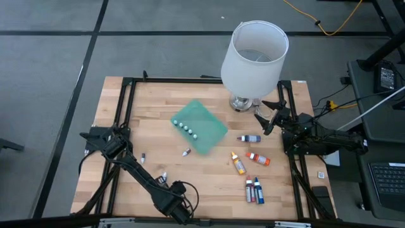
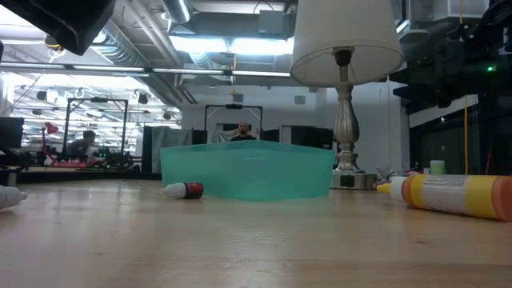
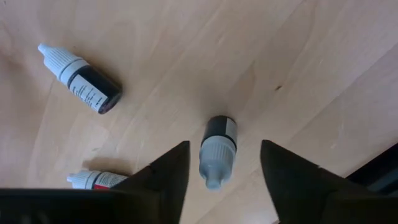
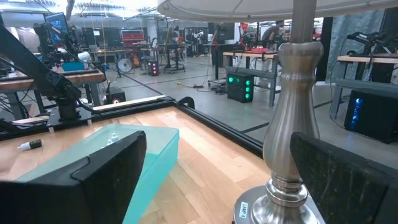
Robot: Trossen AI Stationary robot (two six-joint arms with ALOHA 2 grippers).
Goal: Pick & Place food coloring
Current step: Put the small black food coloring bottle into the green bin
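Observation:
The food coloring is scattered over the wooden table. Several tiny white-capped bottles [image 1: 186,127] stand in a row on the green holder [image 1: 205,136]. More tiny ones lie on the wood [image 1: 186,152] [image 1: 143,157]. Finger-sized bottles lie to the right: purple-blue [image 1: 250,138], red-orange [image 1: 258,158], orange [image 1: 238,163], and a red and blue pair [image 1: 254,190]. My left gripper [image 3: 224,146] is open near the table's near edge [image 1: 166,185], a finger on each side of a tiny dark bottle [image 3: 219,140] standing upright, without touching it. My right gripper [image 4: 221,180] is open beside the lamp's base [image 1: 266,120].
A white-shaded lamp [image 1: 254,54] on a metal stem [image 4: 298,124] stands at the far right, right in front of my right gripper. Two more tiny bottles [image 3: 81,78] [image 3: 93,180] lie close to my left fingers. A black frame [image 1: 126,101] borders the table.

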